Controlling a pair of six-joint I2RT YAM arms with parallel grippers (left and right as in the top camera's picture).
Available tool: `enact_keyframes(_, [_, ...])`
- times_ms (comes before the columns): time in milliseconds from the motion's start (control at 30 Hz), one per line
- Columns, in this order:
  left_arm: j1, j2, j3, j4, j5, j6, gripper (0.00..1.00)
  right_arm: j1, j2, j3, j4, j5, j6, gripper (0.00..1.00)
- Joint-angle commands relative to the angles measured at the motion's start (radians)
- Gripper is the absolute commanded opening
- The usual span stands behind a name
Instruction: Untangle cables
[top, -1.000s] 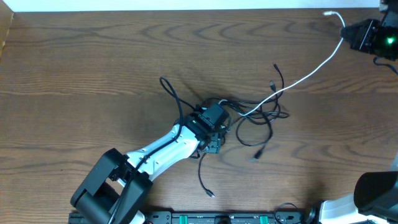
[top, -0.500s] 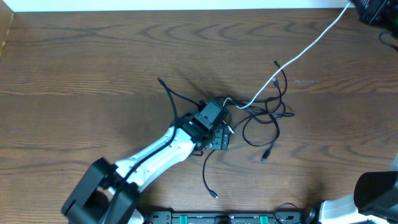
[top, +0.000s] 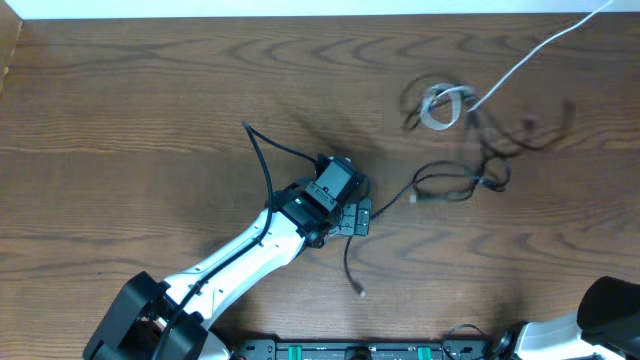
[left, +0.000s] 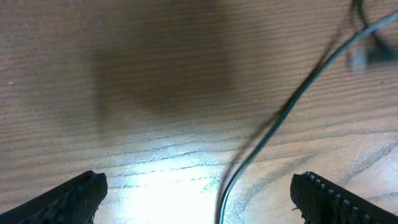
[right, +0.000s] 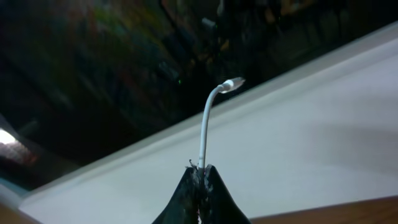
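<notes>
In the overhead view a white cable (top: 520, 65) runs taut from the top right edge down to a blurred white loop (top: 441, 105). Blurred black cables (top: 495, 150) hang off it, trailing to a black loop (top: 450, 183) on the table. One black cable (top: 262, 165) runs from the black loop under my left gripper (top: 353, 214), its plug end (top: 361, 291) towards the front. In the left wrist view my left gripper (left: 199, 198) is open, and this black cable (left: 292, 106) runs between the fingers. My right gripper (right: 199, 177) is shut on the white cable (right: 203, 124); it is out of the overhead view.
The wooden table (top: 130, 110) has a white strip (top: 300, 8) along its far edge. A black rail (top: 370, 351) lines the front edge. The right arm's base (top: 610, 312) sits at the bottom right corner.
The right gripper has pulled the white cable up and out past the top right corner. The black tangle was dragged right and away from the left gripper. One black cable stayed by the left gripper.
</notes>
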Motion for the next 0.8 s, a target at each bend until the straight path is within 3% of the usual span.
enact_keyframes(0, [0.0, -0.007, 0.002, 0.015, -0.016, 0.006, 0.99, -0.005, -0.003, 0.024, -0.008, -0.044, 0.023, 0.02])
enact_keyframes(467, [0.0, -0.007, 0.002, 0.033, -0.016, 0.006, 0.99, 0.076, -0.003, 0.023, -0.399, -0.041, -0.258, 0.01])
enact_keyframes(767, [0.0, -0.007, 0.002, 0.033, -0.016, 0.005, 0.98, 0.308, -0.003, 0.023, -0.51, -0.06, -0.381, 0.01])
